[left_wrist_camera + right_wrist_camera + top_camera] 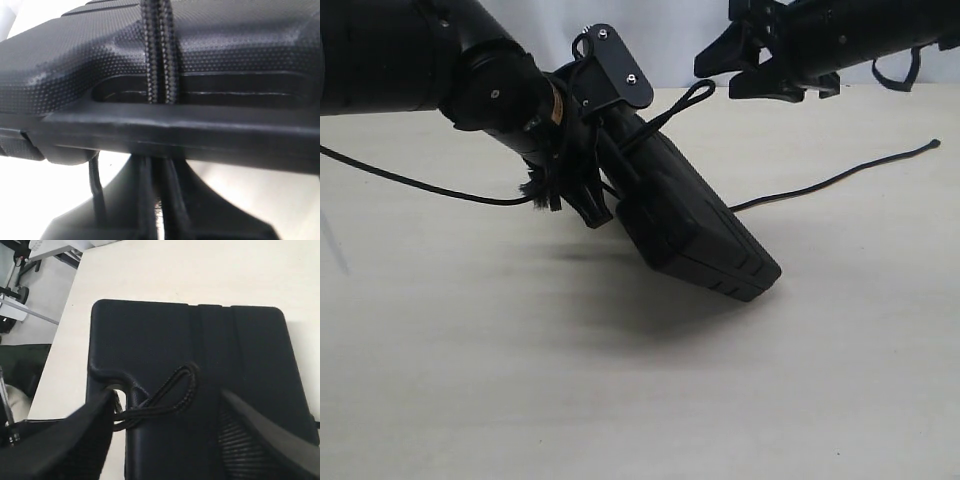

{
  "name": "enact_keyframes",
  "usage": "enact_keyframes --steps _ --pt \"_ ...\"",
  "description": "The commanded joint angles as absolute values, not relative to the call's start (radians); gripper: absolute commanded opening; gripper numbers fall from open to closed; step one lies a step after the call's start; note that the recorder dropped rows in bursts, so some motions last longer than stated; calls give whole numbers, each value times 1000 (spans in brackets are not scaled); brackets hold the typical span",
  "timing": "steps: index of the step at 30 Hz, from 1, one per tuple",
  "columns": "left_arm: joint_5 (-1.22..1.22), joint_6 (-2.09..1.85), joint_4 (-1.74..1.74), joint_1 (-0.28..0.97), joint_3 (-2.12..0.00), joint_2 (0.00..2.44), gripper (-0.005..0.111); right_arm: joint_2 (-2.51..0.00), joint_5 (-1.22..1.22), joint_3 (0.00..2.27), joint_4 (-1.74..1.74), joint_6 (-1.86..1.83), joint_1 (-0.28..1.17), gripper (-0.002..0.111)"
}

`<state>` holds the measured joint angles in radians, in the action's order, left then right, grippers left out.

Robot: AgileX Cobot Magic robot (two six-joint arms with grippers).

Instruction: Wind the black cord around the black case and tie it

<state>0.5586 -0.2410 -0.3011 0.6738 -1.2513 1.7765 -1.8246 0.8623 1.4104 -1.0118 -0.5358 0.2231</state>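
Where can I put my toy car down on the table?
The wide front of the table, below the black case, is bare. So is the right side, in front of the black cord. Crowded: the middle back, where the left claw holds the cord at the case and the right claw hovers.

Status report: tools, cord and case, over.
Left tool shut on cord at case handle, tilted. Right tool open, above it. Cord looped through handle slot, untied.

A pale cream table (pixel 520 390) with faint wood grain fills the scene, with a white wall (pixel 670 40) behind it. Past the table's edge, the right wrist view shows grey floor (pixel 47 295), a white unit (pixel 50 247) on dark legs and something dark green (pixel 20 362).
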Motion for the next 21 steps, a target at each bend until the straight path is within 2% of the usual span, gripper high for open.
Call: enact_keyframes --steps 1,4,6,12,15,17,19,21 --pt "513 -229 -290 674 -1257 1777 0 -1877 867 1418 -1070 -556 223 56" --pt "513 -229 -290 674 -1257 1777 0 -1911 865 1418 -1138 -594 223 55" --pt "513 -229 -290 674 -1257 1777 0 -1922 865 1418 -1173 -622 223 48" --pt "513 -229 -290 674 -1257 1777 0 -1928 870 1418 -1248 -673 223 4" --pt "512 -229 -290 674 -1257 1777 1 -1928 902 1418 -1247 -693 223 4" --pt "516 -229 -294 674 -1257 1777 10 -1928 917 1418 -1247 -695 223 4" --pt "569 -229 -349 674 -1261 1777 32 -1925 920 1418 -1247 -695 223 4" --pt "622 -229 -411 674 -1261 1760 48 -1922 918 1418 -1247 -701 223 4"
